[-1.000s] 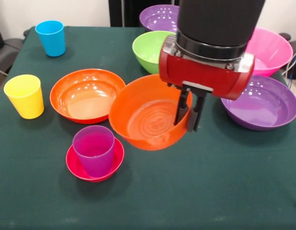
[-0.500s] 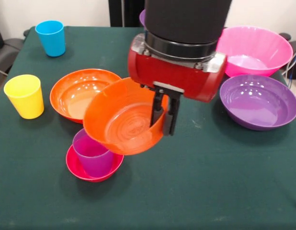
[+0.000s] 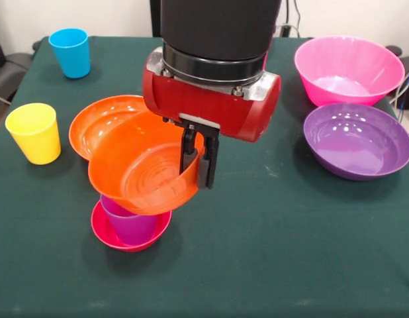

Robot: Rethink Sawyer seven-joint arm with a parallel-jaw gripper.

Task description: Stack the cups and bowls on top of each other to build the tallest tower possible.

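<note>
Front view: the red and black robot arm (image 3: 214,66) descends from the top edge, and its gripper (image 3: 198,159) has its two dark fingers (image 3: 208,165) clamped across the rim of a small glossy orange plastic bowl (image 3: 141,165), one finger inside the wall and one outside. This orange bowl is held clear of the green tablecloth (image 3: 277,252), tilted with its opening facing the camera. Taking this held bowl as the landmark: directly below it stands a glossy purple plastic tapered cup (image 3: 128,222), upright inside a small glossy red plastic bowl (image 3: 102,228); the held bowl's lower edge overlaps the cup's rim in this view, and contact between them cannot be determined. Just behind and to the left of the held bowl lies a wide, shallow glossy orange plastic bowl (image 3: 98,122), partly covered by it. Well to the left stands a yellow plastic tapered cup (image 3: 34,132), upright on the cloth. Far to the upper left stands a blue plastic tapered cup (image 3: 70,52), also upright. Well to the right rests a glossy purple plastic bowl (image 3: 357,139), and behind that, touching or nearly touching its rim, a large glossy pink plastic bowl (image 3: 349,69).
</note>
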